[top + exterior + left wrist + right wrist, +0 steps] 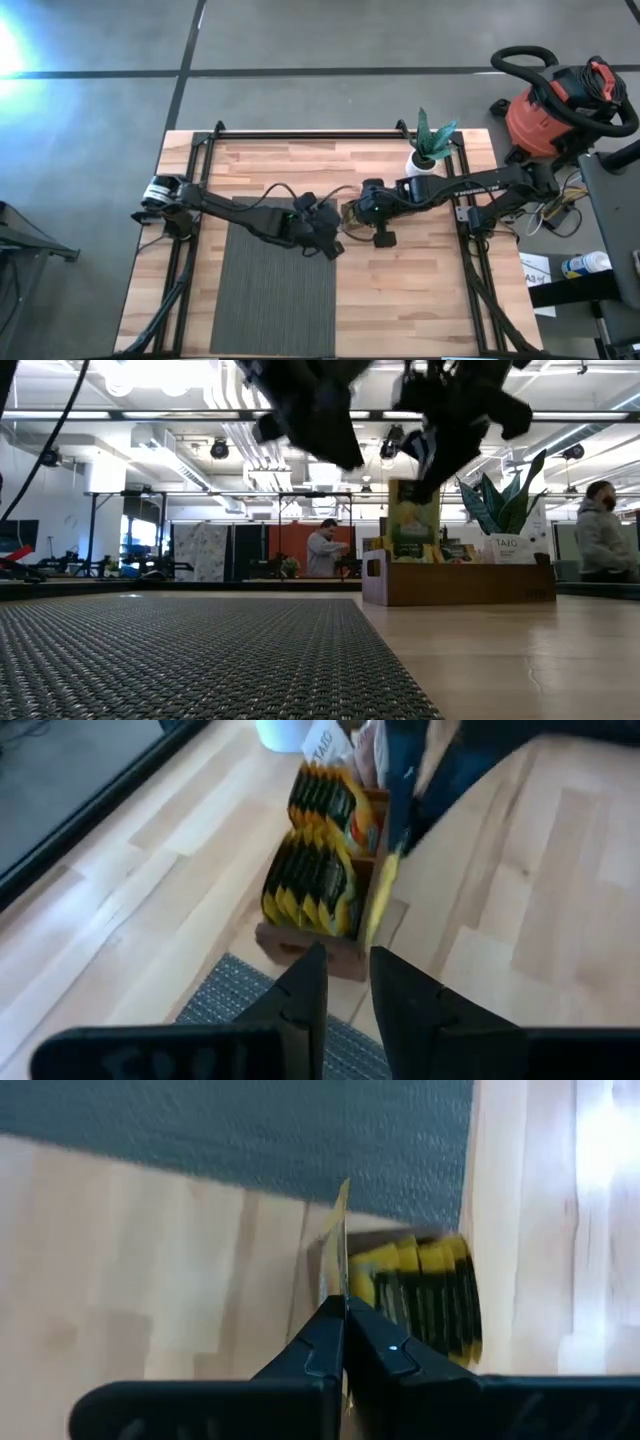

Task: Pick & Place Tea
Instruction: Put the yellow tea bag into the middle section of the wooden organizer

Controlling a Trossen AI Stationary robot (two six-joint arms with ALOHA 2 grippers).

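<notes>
Already the right pincer (pixel 345 1312) pinches one yellow sachet (pixel 341 1245) edge-up above the wooden tray (pixel 330 948); the left pincer (pixel 345 982), slightly parted and empty, hovers just beside it.

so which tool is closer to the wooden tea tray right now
Right. The right tool is shut on a tea sachet directly above the wooden tray. The left tool hangs beside the tray, over the grey mat's edge.

floor: grey (pixel 300 40) | red shop vacuum (pixel 545 115) | ceiling lights (pixel 150 375)
</notes>
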